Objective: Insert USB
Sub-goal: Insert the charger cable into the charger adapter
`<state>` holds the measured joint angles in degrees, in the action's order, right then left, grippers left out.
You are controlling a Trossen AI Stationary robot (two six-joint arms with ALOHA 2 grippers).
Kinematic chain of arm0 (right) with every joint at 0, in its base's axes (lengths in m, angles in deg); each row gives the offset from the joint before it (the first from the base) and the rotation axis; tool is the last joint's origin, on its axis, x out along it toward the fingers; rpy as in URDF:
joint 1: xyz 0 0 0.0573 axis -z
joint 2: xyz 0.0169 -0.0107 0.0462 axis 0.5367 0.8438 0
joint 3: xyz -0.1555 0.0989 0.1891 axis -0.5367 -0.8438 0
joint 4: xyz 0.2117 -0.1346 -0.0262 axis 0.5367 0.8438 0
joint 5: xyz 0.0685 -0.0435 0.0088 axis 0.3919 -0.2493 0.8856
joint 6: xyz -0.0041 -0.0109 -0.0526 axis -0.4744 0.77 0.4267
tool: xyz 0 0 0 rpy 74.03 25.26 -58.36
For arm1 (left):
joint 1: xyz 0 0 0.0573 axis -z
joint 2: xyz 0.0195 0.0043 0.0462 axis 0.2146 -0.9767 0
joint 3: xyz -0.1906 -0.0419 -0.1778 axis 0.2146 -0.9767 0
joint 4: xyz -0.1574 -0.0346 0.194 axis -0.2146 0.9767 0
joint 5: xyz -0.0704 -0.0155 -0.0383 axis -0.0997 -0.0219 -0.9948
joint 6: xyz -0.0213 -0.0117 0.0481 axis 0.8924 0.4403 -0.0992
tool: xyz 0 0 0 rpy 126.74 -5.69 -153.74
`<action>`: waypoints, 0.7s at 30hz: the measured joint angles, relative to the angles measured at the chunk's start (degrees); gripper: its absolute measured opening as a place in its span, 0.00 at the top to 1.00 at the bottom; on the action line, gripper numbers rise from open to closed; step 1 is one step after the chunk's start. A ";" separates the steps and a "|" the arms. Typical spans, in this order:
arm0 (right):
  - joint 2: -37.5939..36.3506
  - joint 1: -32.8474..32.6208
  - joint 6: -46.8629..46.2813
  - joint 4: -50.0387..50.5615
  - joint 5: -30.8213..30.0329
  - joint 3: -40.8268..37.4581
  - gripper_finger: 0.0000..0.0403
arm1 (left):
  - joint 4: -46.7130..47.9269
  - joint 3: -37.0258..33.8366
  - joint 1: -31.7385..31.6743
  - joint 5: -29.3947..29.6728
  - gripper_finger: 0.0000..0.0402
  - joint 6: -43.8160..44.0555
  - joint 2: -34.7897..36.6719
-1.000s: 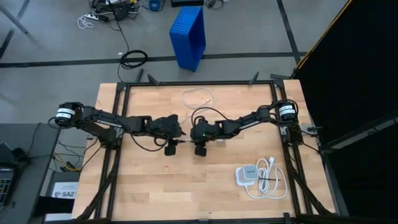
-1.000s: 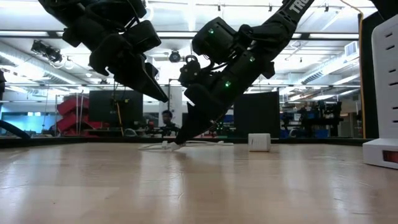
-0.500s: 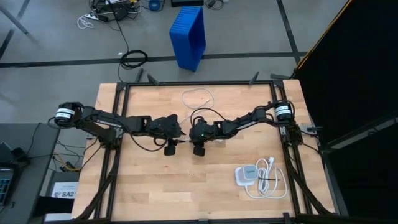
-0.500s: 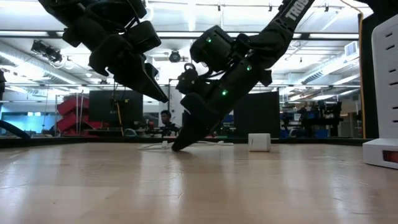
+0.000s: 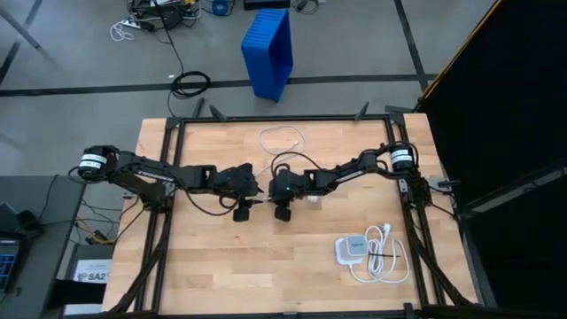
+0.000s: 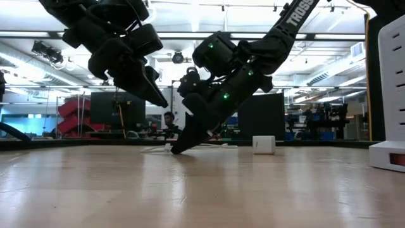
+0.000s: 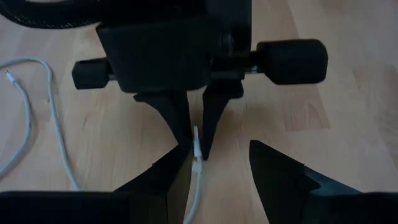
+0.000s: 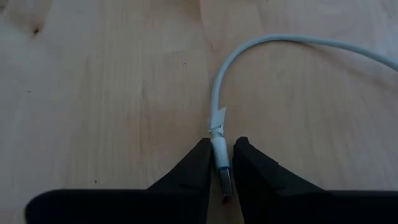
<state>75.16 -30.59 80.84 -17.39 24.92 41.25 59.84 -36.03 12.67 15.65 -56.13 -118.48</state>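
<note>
The USB is a thin white cable, and its loose loop (image 5: pixel 282 139) lies on the wooden table toward the far edge. One plug end (image 8: pixel 217 148) rests on the table at mid-table. My right gripper (image 8: pixel 221 145) is around it, still slightly open, tips down at the tabletop (image 6: pixel 176 149). My left gripper (image 7: pixel 219 152) faces it from close by (image 5: pixel 251 197) and hangs above the table (image 6: pixel 161 100). It is open, and the cable behind the plug (image 7: pixel 194 193) lies on the table well below its fingers. My right gripper has the plug's white body (image 8: pixel 217 140) between its two fingertips, not yet pinched. It comes slanting down from the table's right side. The plug lies along the fingers, its metal tip (image 8: pixel 226 184) pointing back toward the wrist. It rests on the table, and the cable leads off slack.
A flat white socket block (image 5: pixel 352 248) with its thick white cord (image 5: pixel 383 254) lies near the table's front right. Black frame rails (image 5: pixel 168 177) run along the table's sides. A blue crate (image 5: pixel 268 51) stands on the floor beyond the far edge.
My right gripper has sunk until its fingertips reach the tabletop, and it has shifted slightly toward my left gripper.
</note>
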 joint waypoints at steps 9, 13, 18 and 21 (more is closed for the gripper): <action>-0.22 -0.04 0.01 0.02 -0.02 -0.09 0.75 | -0.02 0.00 0.00 0.05 0.63 0.01 0.00; -0.26 -0.04 0.01 0.68 0.08 -0.09 0.71 | 0.00 0.00 0.00 0.08 0.63 0.00 0.00; -0.33 -0.05 -0.12 1.43 0.27 -0.04 0.69 | 0.01 0.02 0.01 0.11 0.63 0.01 0.00; -0.33 -0.09 -0.17 1.81 0.40 -0.04 0.70 | 0.03 0.02 0.00 0.11 0.63 0.01 0.00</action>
<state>74.83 -30.68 80.68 -15.57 25.32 41.20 59.87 -36.02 12.67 15.75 -56.12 -118.48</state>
